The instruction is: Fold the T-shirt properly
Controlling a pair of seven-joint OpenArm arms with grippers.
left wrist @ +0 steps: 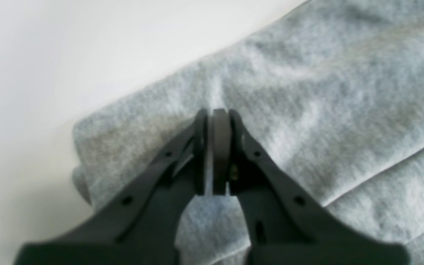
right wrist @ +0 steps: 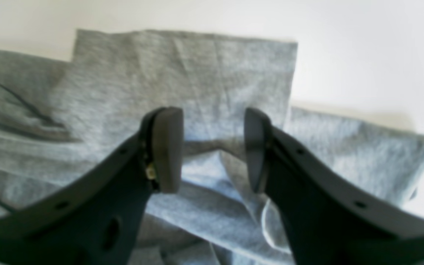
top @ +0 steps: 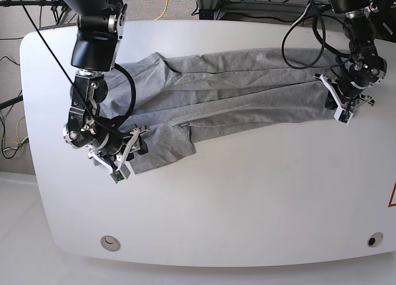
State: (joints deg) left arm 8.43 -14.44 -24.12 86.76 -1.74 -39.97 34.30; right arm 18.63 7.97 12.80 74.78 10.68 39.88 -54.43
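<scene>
The light heather-grey T-shirt (top: 235, 87) lies stretched in a long folded band across the white table (top: 247, 192); no lettering shows. My left gripper (top: 330, 99) is at the band's right end. In the left wrist view it (left wrist: 215, 121) is shut, pinching a ridge of the T-shirt (left wrist: 326, 92) near its edge. My right gripper (top: 131, 154) is at the left end over a sleeve flap. In the right wrist view it (right wrist: 214, 147) is open, jaws either side of a raised fold of the T-shirt (right wrist: 197, 73), holding nothing.
Cables and stands (top: 247, 0) run behind the table's far edge. Two round holes (top: 110, 240) sit near the front edge. A red mark (top: 391, 195) is at the right edge. Bare white table lies in front of the shirt.
</scene>
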